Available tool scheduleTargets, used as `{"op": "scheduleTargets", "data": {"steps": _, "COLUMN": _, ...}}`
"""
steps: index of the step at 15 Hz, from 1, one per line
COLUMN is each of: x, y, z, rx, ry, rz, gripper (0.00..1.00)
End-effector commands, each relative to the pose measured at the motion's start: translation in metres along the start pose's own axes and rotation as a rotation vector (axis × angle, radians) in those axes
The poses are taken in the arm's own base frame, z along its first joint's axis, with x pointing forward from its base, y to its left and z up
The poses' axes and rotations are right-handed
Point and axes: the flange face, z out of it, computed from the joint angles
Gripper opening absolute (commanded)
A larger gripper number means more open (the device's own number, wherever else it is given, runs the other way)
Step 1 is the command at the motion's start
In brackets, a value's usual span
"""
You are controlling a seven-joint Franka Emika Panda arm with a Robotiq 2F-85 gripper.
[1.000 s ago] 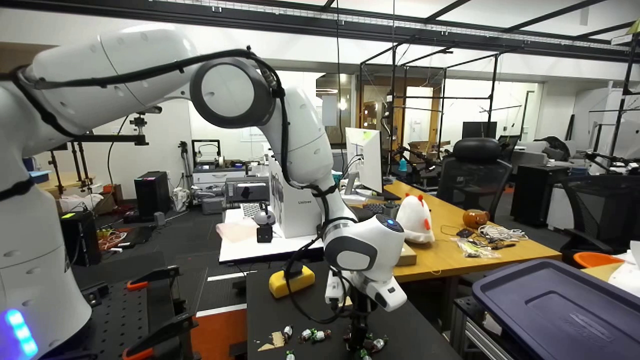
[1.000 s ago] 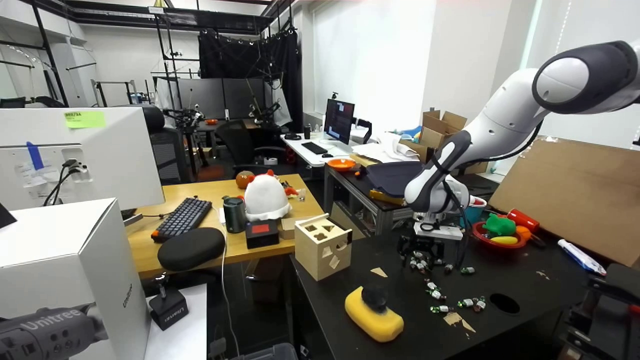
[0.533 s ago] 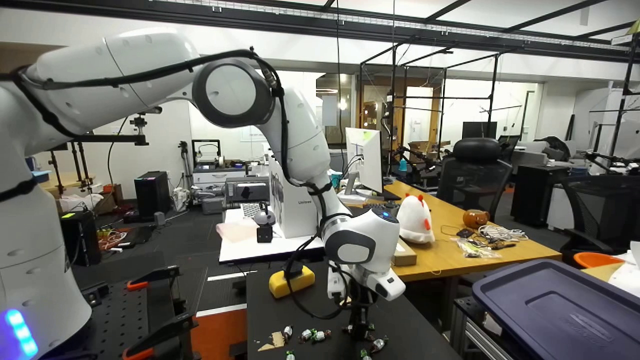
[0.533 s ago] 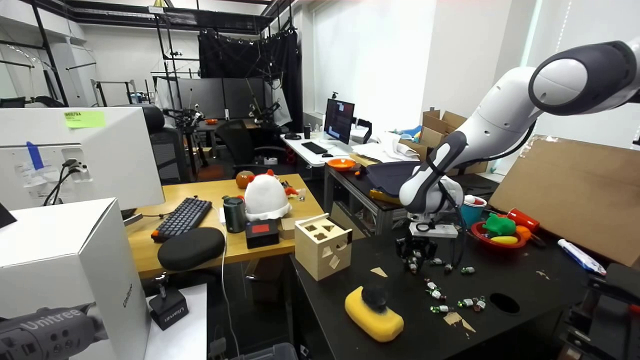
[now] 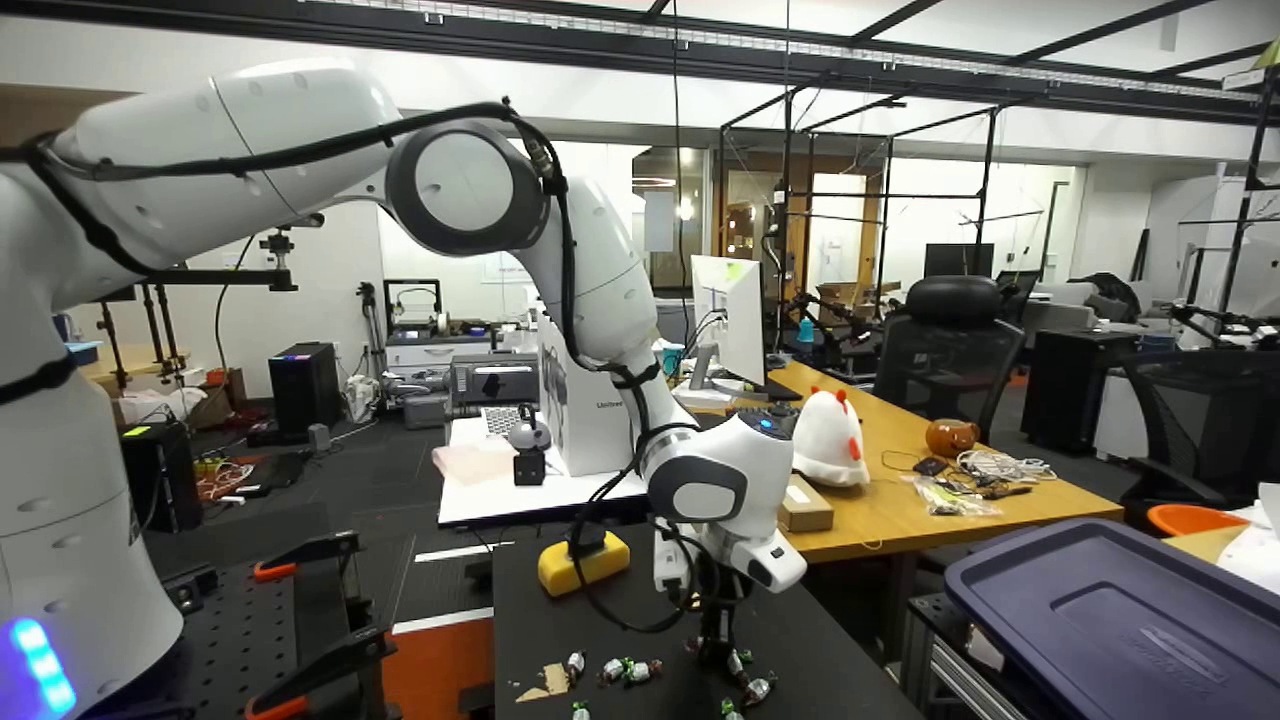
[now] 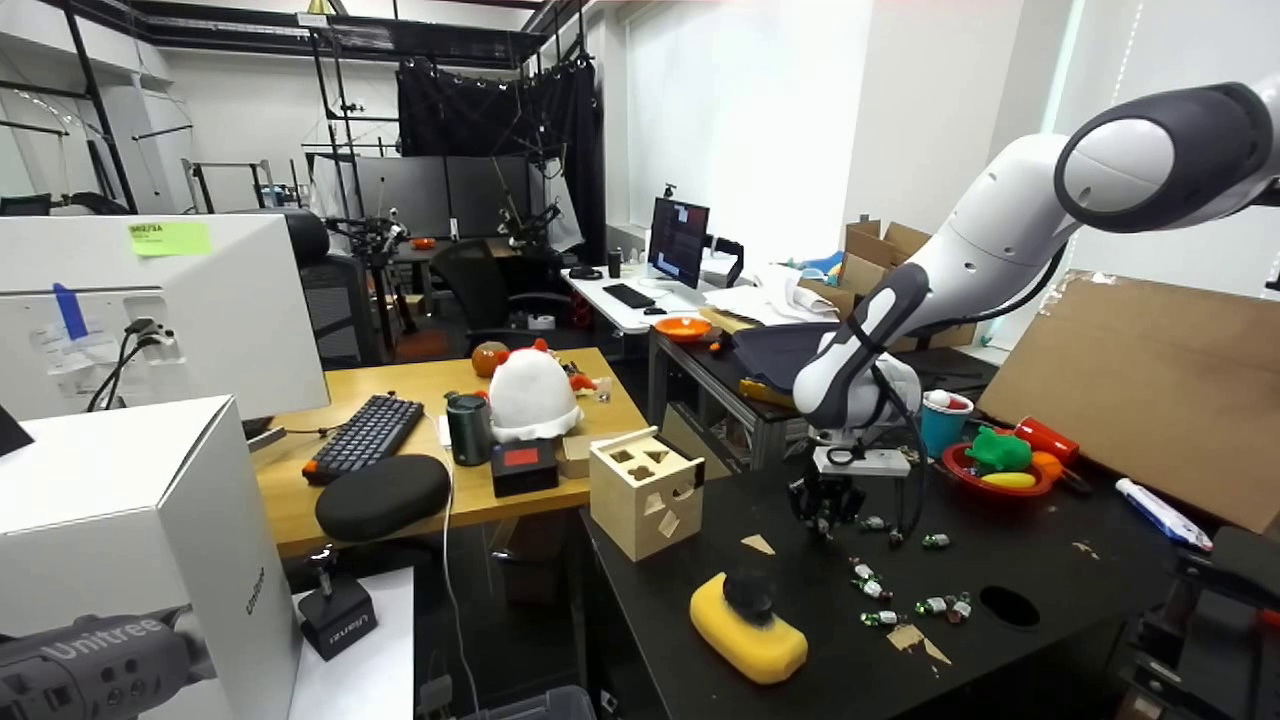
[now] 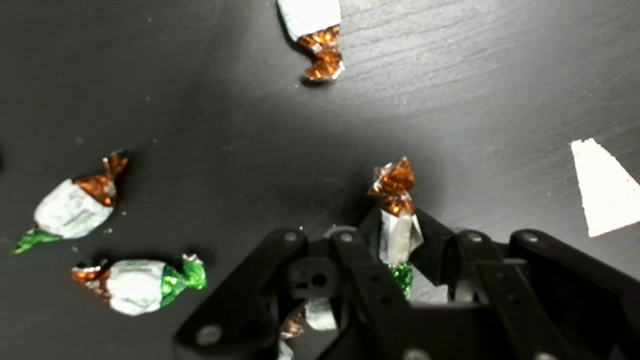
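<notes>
My gripper [image 7: 399, 240] is low over the black table [image 6: 830, 620]. In the wrist view its fingers press on both sides of a wrapped candy [image 7: 397, 235], white in the middle, with an orange twist poking forward and a green one towards the palm. Two other candies, a left one [image 7: 72, 210] and one nearer the gripper [image 7: 137, 286], lie left of the jaws, and another candy [image 7: 311, 17] is at the top edge. More wrapper shows partly hidden beneath the left finger linkage. Both exterior views show the gripper [image 5: 715, 655] pointing down among the candies.
Several candies [image 6: 872, 588] lie scattered nearby. A yellow block with a black top [image 6: 745, 640] and a wooden shape box [image 6: 645, 500] stand on the table. Beyond are a red bowl [image 6: 965, 480] with toys, a blue cup [image 6: 942, 430] and a marker [image 6: 1165, 515].
The jaws have come together from wide apart onto the candy. The hand has shifted slightly left in exterior view 2. The other candies away from the gripper lie as before.
</notes>
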Motion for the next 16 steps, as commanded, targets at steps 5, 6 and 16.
{"op": "scheduleTargets", "data": {"steps": 5, "x": -0.010, "y": 0.015, "z": -0.005, "rx": -0.002, "ry": 0.025, "rz": 0.035, "gripper": 0.03}}
{"op": "scheduleTargets", "data": {"steps": 6, "x": -0.012, "y": 0.020, "z": -0.007, "rx": 0.003, "ry": 0.028, "rz": 0.051, "gripper": 0.03}}
{"op": "scheduleTargets", "data": {"steps": 16, "x": -0.021, "y": 0.087, "z": -0.023, "rx": 0.069, "ry": 0.103, "rz": 0.294, "gripper": 0.03}}
